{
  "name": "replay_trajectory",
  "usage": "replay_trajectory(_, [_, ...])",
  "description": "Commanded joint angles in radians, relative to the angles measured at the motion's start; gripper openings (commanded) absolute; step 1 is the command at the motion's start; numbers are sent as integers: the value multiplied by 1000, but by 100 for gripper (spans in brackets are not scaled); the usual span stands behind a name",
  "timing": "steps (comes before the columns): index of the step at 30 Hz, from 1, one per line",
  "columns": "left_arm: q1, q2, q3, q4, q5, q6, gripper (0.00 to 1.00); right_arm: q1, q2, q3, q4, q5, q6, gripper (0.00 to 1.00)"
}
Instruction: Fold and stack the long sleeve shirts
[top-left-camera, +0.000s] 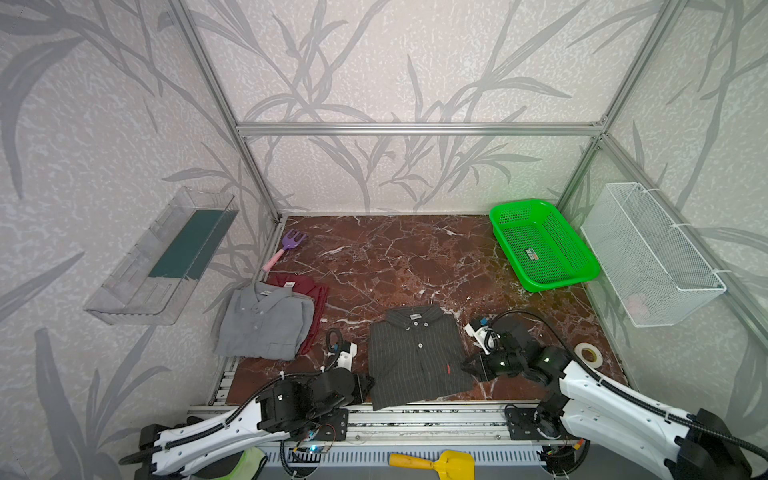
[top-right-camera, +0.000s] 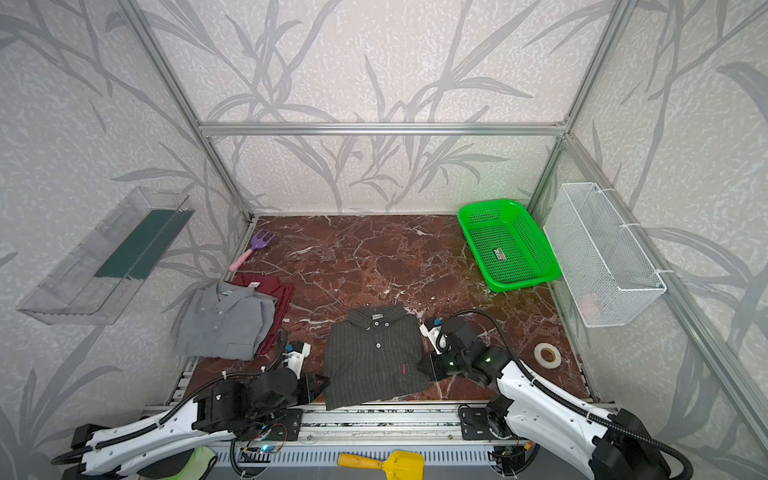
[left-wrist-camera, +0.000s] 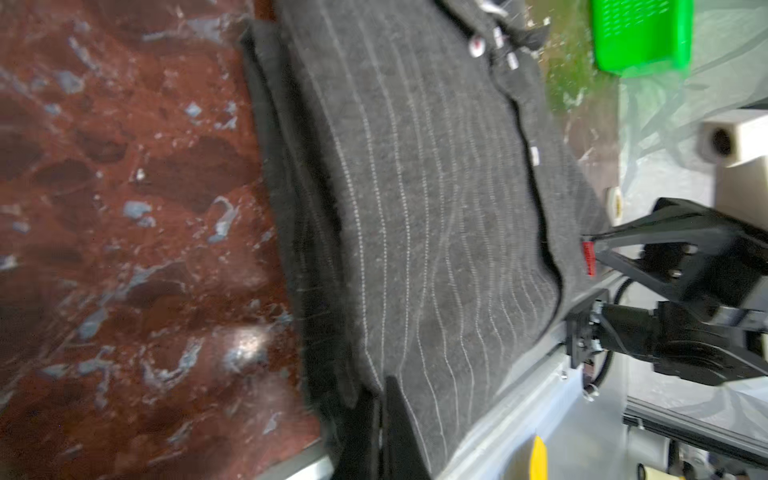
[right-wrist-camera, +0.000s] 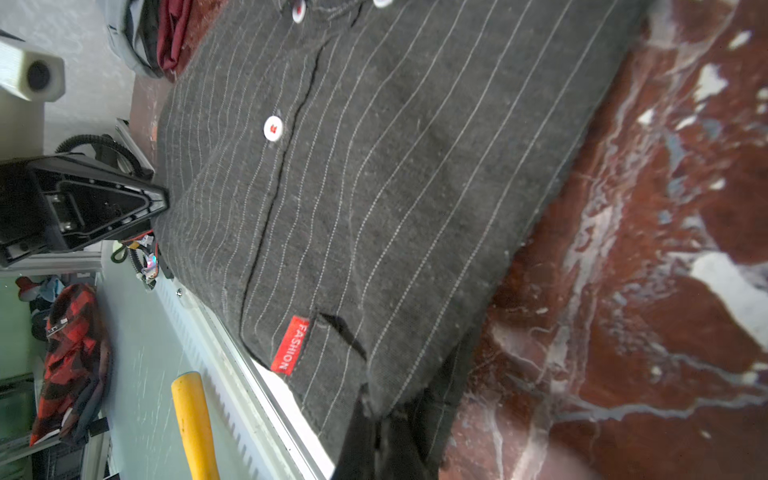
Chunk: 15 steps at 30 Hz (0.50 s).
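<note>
Since both grippers are closed on cloth, the step in hand appears to be lifting or folding the charcoal pinstriped shirt (top-left-camera: 415, 357). It lies buttoned side up at the middle of the worktop's (top-left-camera: 415, 257) front edge, with its hem overhanging that edge.

Left gripper (top-left-camera: 365, 385): fingers together, pinching the shirt's left edge near the hem. Right gripper (top-left-camera: 468, 366): likewise pinched on the right edge (its wrist view shows fabric bunched at the tips).

Recommendation: raise both grippers together and level. Keep the cloth taut between them and do not drag the hem over the front edge, lest the tucked layers slip out.

Count:
- three shirts: the pinstriped one, and one grey shirt (top-left-camera: 264, 322) at the left edge lying partly over one dark red shirt (top-left-camera: 316, 291);
- two grippers;
- one green basket (top-left-camera: 540, 232) at the far right corner;
- one tape roll (top-left-camera: 588, 355).
</note>
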Motion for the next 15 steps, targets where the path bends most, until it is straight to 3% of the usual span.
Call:
replay_trajectory(1, [-42,81,-34,12,-104,-71,0,10,46,-11,-37,100,50,5])
replay_trajectory(2, [-57,114,-26,4,-121,-76,3,10,62,-10,-36,107,54,11])
replay_trajectory(4, [-86,169,8,-38,-165,-86,29,10,87,6,-53,109,57,30])
replay_trajectory(8, [-97,164,80,-123,-225,-48,70,12,36,34,-106,125,66,62])
replay_trajectory(9, [-96,160,90,-135,-246,-35,74,12,18,39,-114,149,65,68])
replay_trajectory(11, [-93,148,110,-153,-291,-7,98,4,-11,57,-127,191,53,80])
replay_trajectory(15, [-61,165,138,-124,-296,78,99,-2,44,111,-89,154,36,82])
